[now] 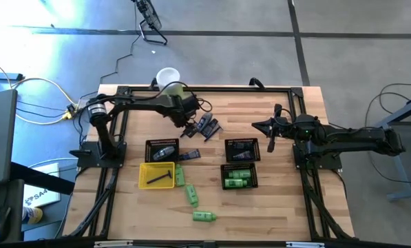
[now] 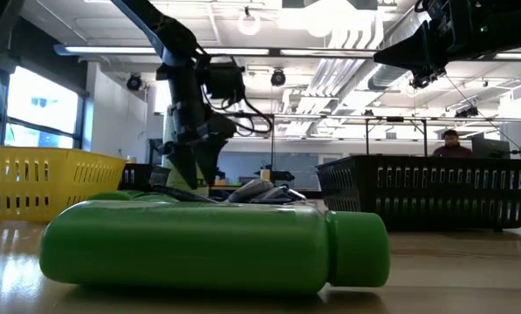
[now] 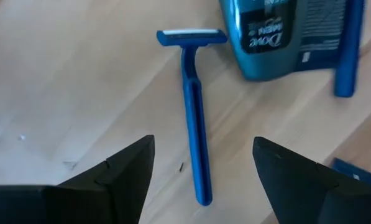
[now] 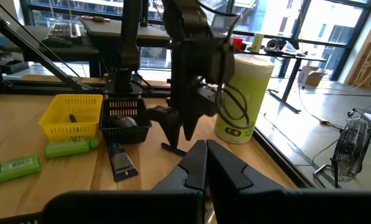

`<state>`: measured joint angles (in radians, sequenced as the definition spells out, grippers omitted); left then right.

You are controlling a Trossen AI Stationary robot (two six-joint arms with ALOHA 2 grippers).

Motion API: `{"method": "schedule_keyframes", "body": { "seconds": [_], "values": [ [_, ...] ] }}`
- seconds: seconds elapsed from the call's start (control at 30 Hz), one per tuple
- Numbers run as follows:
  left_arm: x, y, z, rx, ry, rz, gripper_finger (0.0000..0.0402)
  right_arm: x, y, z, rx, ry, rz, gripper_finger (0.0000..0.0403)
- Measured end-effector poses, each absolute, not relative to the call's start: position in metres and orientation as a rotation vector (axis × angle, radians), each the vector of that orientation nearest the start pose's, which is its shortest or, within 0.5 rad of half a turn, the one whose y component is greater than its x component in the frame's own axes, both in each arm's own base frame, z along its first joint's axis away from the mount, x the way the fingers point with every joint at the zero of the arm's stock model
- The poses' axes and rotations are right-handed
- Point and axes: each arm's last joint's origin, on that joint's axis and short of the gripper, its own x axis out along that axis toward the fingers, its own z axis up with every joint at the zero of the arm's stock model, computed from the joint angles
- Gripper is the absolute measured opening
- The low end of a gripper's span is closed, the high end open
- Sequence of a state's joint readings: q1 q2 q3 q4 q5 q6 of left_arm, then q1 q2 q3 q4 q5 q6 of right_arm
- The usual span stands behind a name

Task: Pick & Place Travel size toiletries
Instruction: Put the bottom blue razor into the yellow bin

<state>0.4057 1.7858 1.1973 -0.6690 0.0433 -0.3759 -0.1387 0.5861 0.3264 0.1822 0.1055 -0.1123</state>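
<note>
A blue razor [image 3: 193, 112] lies flat on the wooden table, its head toward a teal Dove bottle [image 3: 269, 34]. My left gripper [image 3: 204, 142] hangs just over the razor, open and pointing steeply down, one finger on each side of the handle and apart from it. From above, that gripper [image 1: 189, 131] is at the table's far middle beside a cluster of dark tubes [image 1: 206, 127]. Green bottles [image 1: 192, 195] lie on their sides near the front. My right gripper [image 1: 260, 125] waits level at the right, shut on nothing.
A yellow tray [image 1: 144, 169] and three black mesh baskets [image 1: 162, 143] [image 1: 242, 142] [image 1: 224, 178] stand mid-table. A tall pale-green canister [image 1: 169, 81] stands at the far edge. Another blue razor handle [image 3: 347, 53] lies beside the Dove bottle. A person [image 2: 450, 144] sits in the room beyond.
</note>
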Motion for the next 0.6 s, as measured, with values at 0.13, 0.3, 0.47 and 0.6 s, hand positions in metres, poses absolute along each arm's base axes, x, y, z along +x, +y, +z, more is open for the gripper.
{"method": "schedule_keyframes", "body": {
  "seconds": [0.13,0.3,0.47,0.6],
  "values": [
    [0.317,0.135,0.176,-0.607,1.188,0.547,0.0266,0.147,-0.024,0.237,-0.110,0.092,-0.239,0.0003],
    [0.321,0.136,0.166,-0.606,1.206,0.554,0.0266,0.147,-0.024,0.237,-0.110,0.094,-0.240,0.0003],
    [0.324,0.138,0.158,-0.604,1.209,0.562,0.0266,0.147,-0.024,0.237,-0.110,0.097,-0.239,0.0002],
    [0.325,0.139,0.154,-0.604,1.224,0.566,0.0266,0.147,-0.024,0.237,-0.110,0.097,-0.239,0.0002]
  ]
}}
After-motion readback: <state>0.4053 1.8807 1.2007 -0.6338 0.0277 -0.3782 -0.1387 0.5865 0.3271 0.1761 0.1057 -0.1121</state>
